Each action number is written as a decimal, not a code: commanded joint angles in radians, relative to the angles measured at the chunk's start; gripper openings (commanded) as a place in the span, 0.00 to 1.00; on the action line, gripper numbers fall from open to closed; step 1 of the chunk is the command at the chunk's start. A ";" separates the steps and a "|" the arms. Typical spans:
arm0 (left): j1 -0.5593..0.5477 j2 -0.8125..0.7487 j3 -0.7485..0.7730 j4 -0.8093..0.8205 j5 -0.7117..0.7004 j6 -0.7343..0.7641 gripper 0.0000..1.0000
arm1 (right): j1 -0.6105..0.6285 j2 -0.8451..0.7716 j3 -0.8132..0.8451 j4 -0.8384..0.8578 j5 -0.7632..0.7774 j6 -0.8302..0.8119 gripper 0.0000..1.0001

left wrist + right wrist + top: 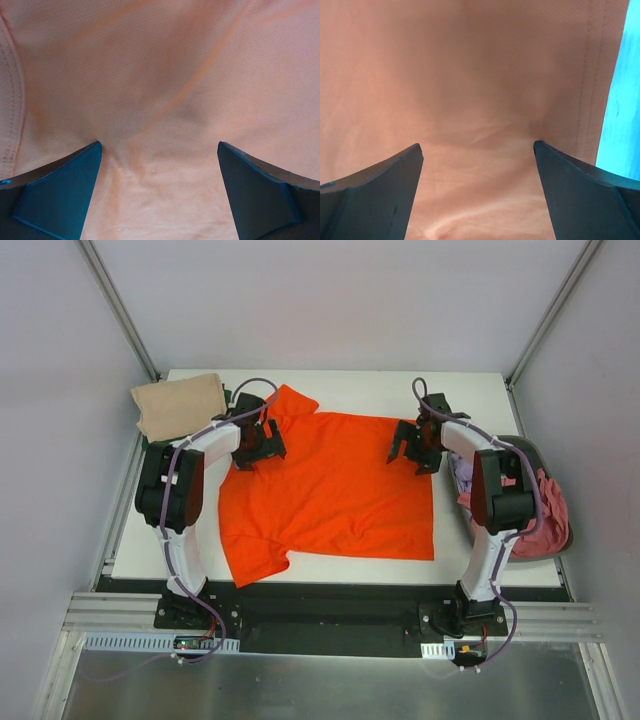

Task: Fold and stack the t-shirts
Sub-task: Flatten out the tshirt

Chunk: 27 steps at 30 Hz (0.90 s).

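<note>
The left gripper [256, 444], left of centre, and the right gripper [413, 448], right of centre, stood wide open with tips on the spread orange t-shirt [330, 495].

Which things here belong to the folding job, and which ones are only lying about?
Belong to the job:
orange t-shirt, spread flat; folded beige t-shirt; pink cloth and lilac cloth, probably shirts waiting.

Only lying about:
dark grey basket holding them; white table.
</note>
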 commanded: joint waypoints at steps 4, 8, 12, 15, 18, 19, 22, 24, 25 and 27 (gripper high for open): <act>-0.005 0.110 0.164 -0.011 0.036 0.030 0.99 | -0.070 0.150 0.216 -0.075 -0.004 0.009 0.96; -0.005 0.169 0.262 -0.023 0.054 0.059 0.99 | -0.100 0.227 0.344 -0.101 -0.002 -0.001 0.96; -0.005 0.159 0.337 -0.028 0.109 0.093 0.99 | -0.100 0.206 0.421 -0.124 -0.025 -0.066 0.96; -0.004 0.075 0.329 -0.027 0.114 0.094 0.99 | -0.086 0.109 0.419 -0.142 -0.017 -0.085 0.96; -0.007 -0.068 0.223 -0.027 0.117 0.085 0.99 | -0.043 -0.048 0.291 -0.132 0.053 -0.109 0.96; -0.010 -0.117 0.162 -0.027 0.111 0.077 0.99 | -0.022 -0.119 0.222 -0.118 0.076 -0.111 0.96; -0.024 -0.304 -0.063 -0.027 0.085 0.045 0.99 | 0.008 -0.326 -0.023 -0.054 0.087 -0.068 0.96; -0.042 -0.430 -0.228 -0.022 0.076 0.016 0.99 | 0.009 -0.459 -0.213 0.022 0.056 -0.015 0.96; -0.059 -0.497 -0.298 -0.022 0.068 -0.004 0.99 | 0.009 -0.516 -0.287 0.051 0.052 0.010 0.96; -0.100 -0.621 -0.450 -0.023 0.059 -0.036 0.99 | 0.009 -0.647 -0.415 0.068 0.052 0.039 0.96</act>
